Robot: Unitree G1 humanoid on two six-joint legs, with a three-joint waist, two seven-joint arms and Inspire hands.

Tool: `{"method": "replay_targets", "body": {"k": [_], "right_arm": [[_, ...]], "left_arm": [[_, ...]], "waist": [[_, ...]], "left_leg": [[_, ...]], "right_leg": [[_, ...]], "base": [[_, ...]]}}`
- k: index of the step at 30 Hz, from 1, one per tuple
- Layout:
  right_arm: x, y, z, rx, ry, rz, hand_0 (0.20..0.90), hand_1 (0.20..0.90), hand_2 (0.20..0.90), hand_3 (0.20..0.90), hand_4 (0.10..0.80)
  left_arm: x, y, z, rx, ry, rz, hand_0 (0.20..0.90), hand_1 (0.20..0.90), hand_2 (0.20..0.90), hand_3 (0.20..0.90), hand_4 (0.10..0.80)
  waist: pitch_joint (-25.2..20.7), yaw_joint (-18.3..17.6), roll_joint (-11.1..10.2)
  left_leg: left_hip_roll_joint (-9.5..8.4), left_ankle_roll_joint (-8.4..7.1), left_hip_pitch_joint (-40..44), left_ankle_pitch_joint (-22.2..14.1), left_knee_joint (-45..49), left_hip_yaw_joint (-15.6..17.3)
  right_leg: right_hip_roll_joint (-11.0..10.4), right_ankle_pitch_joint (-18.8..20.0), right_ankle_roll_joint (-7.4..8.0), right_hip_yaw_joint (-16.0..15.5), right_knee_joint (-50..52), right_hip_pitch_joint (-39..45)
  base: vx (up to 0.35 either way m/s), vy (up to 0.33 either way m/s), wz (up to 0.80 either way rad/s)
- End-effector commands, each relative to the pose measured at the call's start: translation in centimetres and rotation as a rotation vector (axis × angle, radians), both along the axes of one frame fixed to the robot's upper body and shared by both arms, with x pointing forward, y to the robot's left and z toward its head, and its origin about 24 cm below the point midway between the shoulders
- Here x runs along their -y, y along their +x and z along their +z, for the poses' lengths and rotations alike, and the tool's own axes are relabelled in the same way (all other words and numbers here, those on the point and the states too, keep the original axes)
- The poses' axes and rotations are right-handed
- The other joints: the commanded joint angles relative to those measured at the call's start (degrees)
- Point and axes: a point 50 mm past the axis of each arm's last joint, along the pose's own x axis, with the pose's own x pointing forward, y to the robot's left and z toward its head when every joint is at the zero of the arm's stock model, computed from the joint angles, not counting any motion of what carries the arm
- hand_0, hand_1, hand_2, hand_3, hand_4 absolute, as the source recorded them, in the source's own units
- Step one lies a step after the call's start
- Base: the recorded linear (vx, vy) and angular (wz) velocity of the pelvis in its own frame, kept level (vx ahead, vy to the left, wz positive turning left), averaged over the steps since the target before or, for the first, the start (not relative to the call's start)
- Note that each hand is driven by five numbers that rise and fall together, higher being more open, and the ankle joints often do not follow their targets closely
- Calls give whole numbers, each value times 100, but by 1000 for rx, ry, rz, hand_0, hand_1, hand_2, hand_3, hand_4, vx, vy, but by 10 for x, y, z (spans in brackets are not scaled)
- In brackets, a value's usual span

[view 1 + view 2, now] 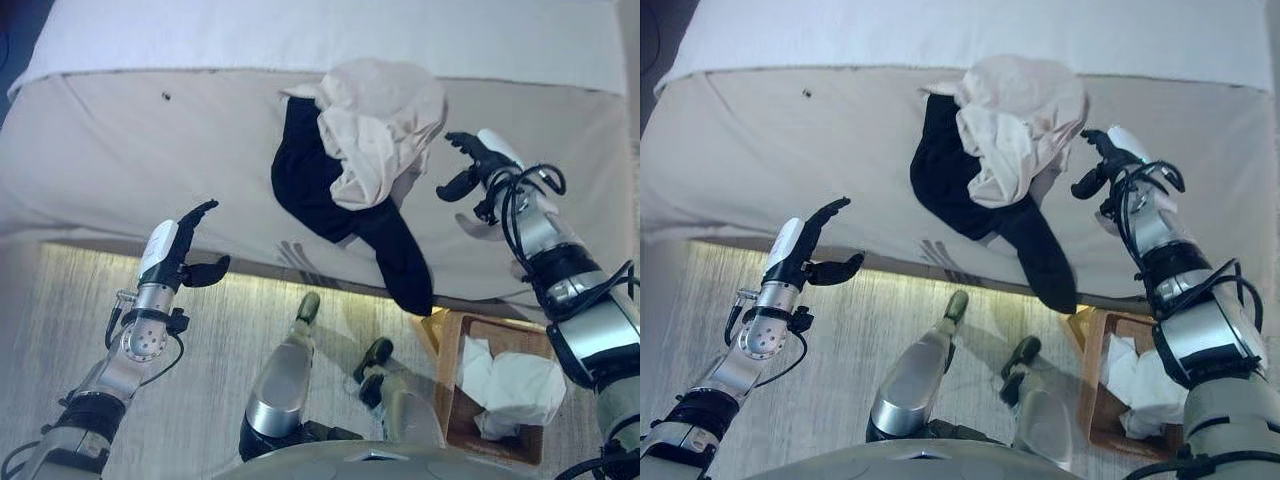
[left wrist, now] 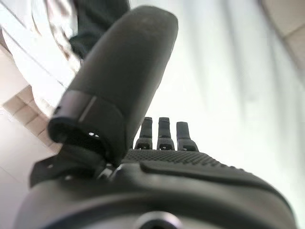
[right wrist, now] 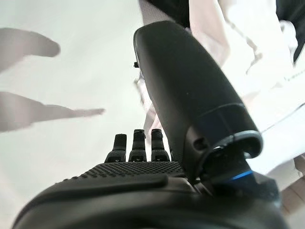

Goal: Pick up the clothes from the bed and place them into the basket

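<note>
Upper centre on the bed [image 1: 120, 130] lie the clothes [image 1: 365, 150]; right robot hand [image 1: 478, 165] beside them and left robot hand [image 1: 180, 250] lower left both released; basket [image 1: 455, 400] lower right.

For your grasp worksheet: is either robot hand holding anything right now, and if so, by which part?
Nothing is held. The left hand is open over the bed's edge; the right hand is open beside the clothes pile, not touching it.

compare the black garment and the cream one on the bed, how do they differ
The black garment is dark, lies underneath and trails over the bed's front edge; the cream garment is pale, bunched on top and stays wholly on the bed. Both touch in one pile, and neither hand holds them.
</note>
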Motion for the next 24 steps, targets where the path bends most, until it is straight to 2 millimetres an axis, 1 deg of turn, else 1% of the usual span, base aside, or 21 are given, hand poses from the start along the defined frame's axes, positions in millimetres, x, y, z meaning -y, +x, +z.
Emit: {"method": "replay_targets", "body": {"k": [1,3,5,6,8,11,12,17,21,24], "right_arm": [[-8,4,61,202,-118,20,900,900,900,900,800],[-12,6,68,227,-115,15,900,900,900,900,800],[-17,8,73,248,-118,6,900,900,900,900,800],[-18,8,73,250,-119,3,900,900,900,900,800],[-20,9,77,266,-106,-7,900,900,900,900,800],[-21,9,80,292,-99,-15,900,900,900,900,800],[-22,9,84,308,-85,-18,900,900,900,900,800],[-20,10,101,346,-50,-46,900,900,900,900,800],[-18,9,108,377,-28,-53,900,900,900,900,800],[-19,9,113,421,34,-35,900,900,900,900,800]], "left_arm": [[8,0,36,220,-30,-74,900,900,900,900,800],[12,2,41,242,-38,-90,900,900,900,900,800],[19,3,45,261,-46,-108,900,900,900,900,800],[20,3,45,262,-51,-111,900,900,900,900,800],[24,3,47,273,-69,-122,900,900,900,900,800],[28,2,48,276,-79,-135,900,900,900,900,800],[30,2,48,271,-76,-138,900,900,900,900,800],[31,-1,46,271,-97,-129,900,900,900,900,800],[31,-4,45,268,-105,-126,900,900,900,900,800],[31,-6,44,257,-97,-128,900,900,900,900,800]], "waist": [[-182,32,150],[-58,56,201],[-54,92,226],[-54,96,209],[-54,112,233],[-54,129,288],[-54,146,311],[-54,196,429],[-54,238,469],[-54,259,474]], "left_leg": [[-164,307,-388,-534,851,481],[-233,376,-553,-568,996,503],[-301,437,-868,-647,1231,545],[-334,431,-886,-854,1370,544],[-390,479,-1137,-942,1597,574],[-433,536,-1427,-1035,1850,612],[-448,556,-1552,-1073,1951,635],[-476,597,-1886,-1114,2159,692],[-462,600,-1996,-1135,2243,722],[-434,602,-2030,-1135,2255,729]], "right_leg": [[-132,-84,-268,34,828,-432],[-221,-151,-285,10,1113,-659],[-306,-227,-297,-24,1440,-1006],[-320,-415,-241,65,1610,-1055],[-376,-467,-252,75,1838,-1303],[-425,-543,-273,97,2169,-1613],[-445,-590,-288,92,2300,-1728],[-498,-681,-306,143,2595,-2071],[-528,-727,-317,138,2733,-2178],[-539,-745,-314,131,2797,-2224]], "base": [[-55,46,14],[-50,59,20],[17,43,20],[82,26,17],[39,57,12],[-3,72,2],[11,70,-2],[6,73,-1],[21,54,8],[16,14,7]]}}
